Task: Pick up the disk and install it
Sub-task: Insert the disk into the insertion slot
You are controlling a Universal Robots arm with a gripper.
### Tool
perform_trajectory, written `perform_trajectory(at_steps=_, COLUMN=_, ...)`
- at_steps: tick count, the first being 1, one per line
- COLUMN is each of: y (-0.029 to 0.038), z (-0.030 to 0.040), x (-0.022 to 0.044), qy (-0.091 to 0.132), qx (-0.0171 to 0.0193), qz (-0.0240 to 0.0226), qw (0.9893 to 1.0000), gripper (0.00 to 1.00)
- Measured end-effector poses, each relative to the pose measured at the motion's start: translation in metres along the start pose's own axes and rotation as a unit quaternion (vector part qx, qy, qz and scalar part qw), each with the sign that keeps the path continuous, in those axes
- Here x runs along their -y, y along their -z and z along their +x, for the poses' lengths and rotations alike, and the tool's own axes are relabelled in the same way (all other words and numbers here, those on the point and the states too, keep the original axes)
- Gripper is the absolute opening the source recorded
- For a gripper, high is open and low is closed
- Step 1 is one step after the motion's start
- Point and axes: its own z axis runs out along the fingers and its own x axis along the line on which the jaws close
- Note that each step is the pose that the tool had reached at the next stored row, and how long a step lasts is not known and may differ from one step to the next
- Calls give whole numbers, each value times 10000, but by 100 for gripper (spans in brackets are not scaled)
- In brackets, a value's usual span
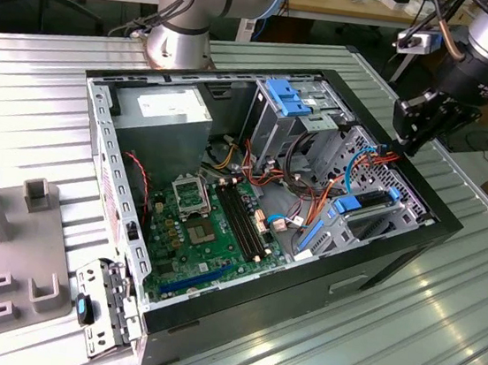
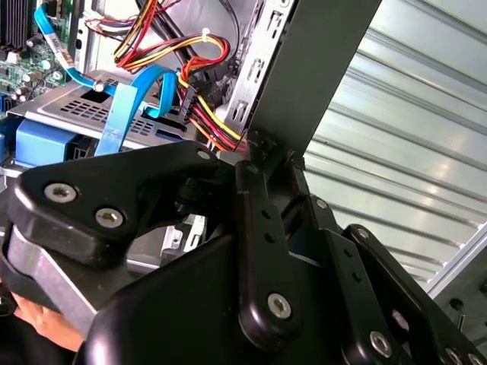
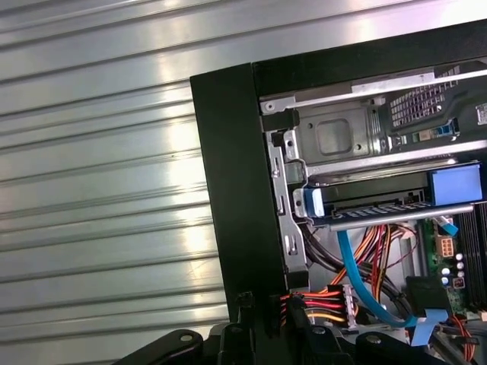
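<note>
The disk [image 1: 367, 208] lies in the bay at the lower right of the computer case [image 1: 257, 306]. Only its blue edging and dark slotted side show, and its label cannot be seen. Orange and blue cables [image 1: 364, 162] crowd the bay above it. The ribbed metal table [image 1: 402, 344] runs wide beyond the case's black wall. The gripper [image 1: 407, 136] hangs at that wall's top edge in the upper right. Its tip [image 2: 255, 152] shows dark in the second wrist view, and it is partly open.
</note>
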Motion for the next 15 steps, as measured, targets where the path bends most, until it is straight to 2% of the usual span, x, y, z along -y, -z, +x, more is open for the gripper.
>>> perform_trajectory(at_steps=1, y=-1, z=0, x=0, qy=0, qx=-2, qz=0, qw=10000, gripper=29)
perform_trajectory(at_steps=2, y=-1, z=0, x=0, qy=0, qx=-2, qz=0, qw=10000, gripper=22)
perform_trajectory(at_steps=3, y=-2, z=0, x=0, qy=0, qx=-2, qz=0, qw=10000, gripper=22)
perform_trajectory(at_steps=4, y=-2, z=-1, x=0, qy=0, qx=-2, qz=1, qw=10000, gripper=17)
perform_trajectory(at_steps=6, y=10, z=0, x=0, qy=0, qx=-2, qz=3, qw=10000, gripper=17)
perform_trajectory(at_steps=7, y=51, z=3, x=3, qy=0, qx=-2, qz=1, qw=10000, gripper=17)
perform_trajectory(at_steps=9, y=66, z=3, x=3, qy=-24, qx=-3, qz=2, qw=10000, gripper=17)
perform_trajectory(at_steps=12, y=68, z=3, x=3, qy=-293, qx=-18, qz=-16, qw=9996, gripper=17)
perform_trajectory(at_steps=15, y=68, z=3, x=3, qy=-522, qx=-32, qz=-30, qw=9986, gripper=17)
